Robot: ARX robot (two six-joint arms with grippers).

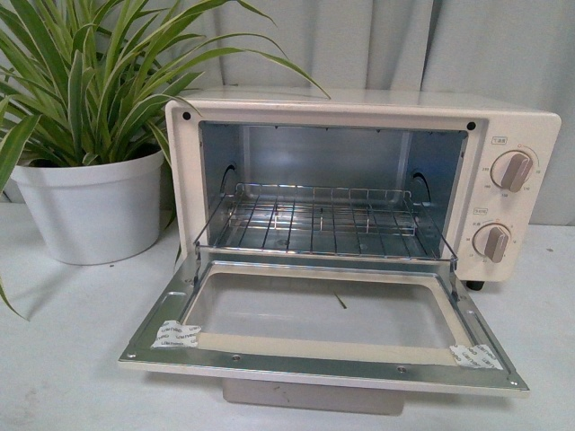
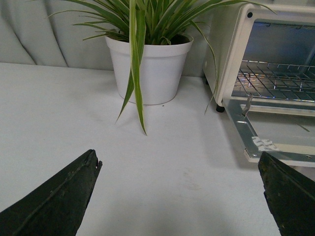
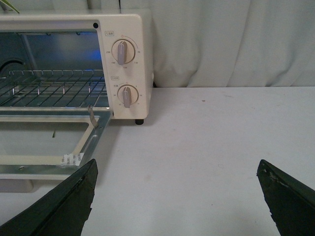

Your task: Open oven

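Oven [image 1: 359, 180] sits on the white table [image 1: 63, 341], door [image 1: 328, 359] folded flat, wire rack [image 1: 319, 223] exposed. Potted plant [image 1: 90, 162] stands just beside its left wall. Left gripper [image 2: 179, 196] and right gripper [image 3: 177, 196] hover released, apart from it.

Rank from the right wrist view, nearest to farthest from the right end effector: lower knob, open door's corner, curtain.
1. Open door's corner: just ahead of one finger of the right end effector, on the oven side.
2. Lower knob: further back, on the oven's front panel.
3. Curtain: farthest, behind the table.
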